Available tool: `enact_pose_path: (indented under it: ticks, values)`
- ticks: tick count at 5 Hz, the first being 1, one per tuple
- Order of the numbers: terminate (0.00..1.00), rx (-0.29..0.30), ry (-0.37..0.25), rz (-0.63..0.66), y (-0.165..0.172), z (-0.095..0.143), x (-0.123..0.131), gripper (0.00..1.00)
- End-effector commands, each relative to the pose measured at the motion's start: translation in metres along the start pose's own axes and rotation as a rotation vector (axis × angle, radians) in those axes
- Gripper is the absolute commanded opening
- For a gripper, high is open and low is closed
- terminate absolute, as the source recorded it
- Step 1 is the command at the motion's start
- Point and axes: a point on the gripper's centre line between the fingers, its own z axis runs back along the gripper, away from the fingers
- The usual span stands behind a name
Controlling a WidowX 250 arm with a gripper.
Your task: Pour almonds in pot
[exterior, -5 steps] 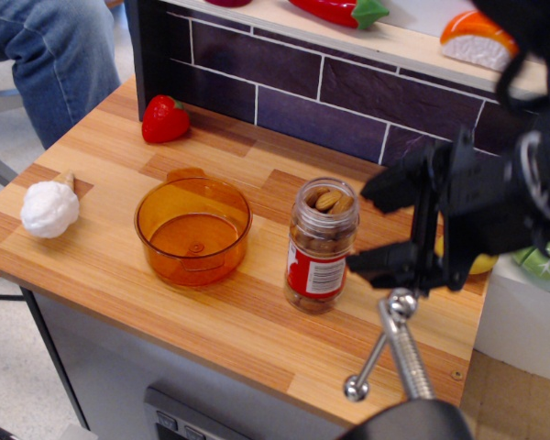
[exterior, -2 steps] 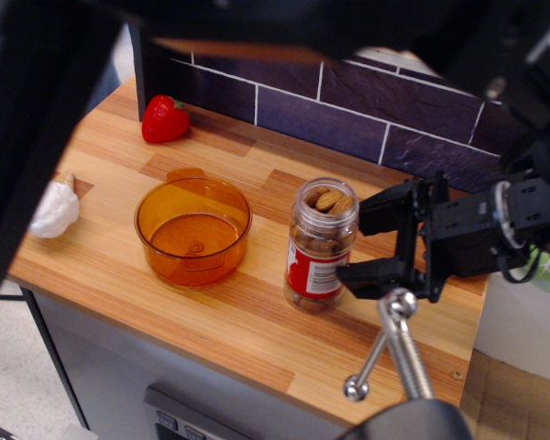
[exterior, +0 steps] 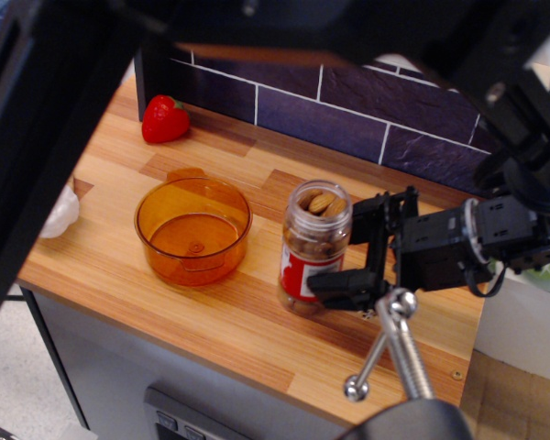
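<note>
- The jar of almonds point(exterior: 314, 247) stands upright near the bench's front edge, right of the pot point(exterior: 193, 230), long axis vertical.
- The gripper point(exterior: 355, 247) comes in from the right, jaws spread around the jar; contact seems likely, though I cannot confirm it.
- Since earlier, the gripper has advanced left and the jar has shifted slightly.

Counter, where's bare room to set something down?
Bare wood between the strawberry and the pot, along the front edge below the pot, and by the brick wall behind the jar. It is crowded on the right, where the gripper closes around the jar.
</note>
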Motion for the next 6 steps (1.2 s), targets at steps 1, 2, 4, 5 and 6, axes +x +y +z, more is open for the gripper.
enact_pose_path:
  ticks: [1, 2, 4, 5, 6]
  values:
    - [0.0, 0.012, 0.008, 0.006, -0.002, -0.001, -0.029, 1.0]
    - [0.0, 0.034, 0.037, -0.01, -0.003, -0.005, -0.031, 1.0]
    - [0.0, -0.094, -0.302, 0.134, 0.004, 0.017, -0.049, 0.0]
    - [0.0, -0.143, -0.558, 0.186, 0.023, 0.022, -0.065, 0.0]
    - [0.0, -0.229, -0.765, 0.232, 0.041, 0.015, -0.075, 0.0]
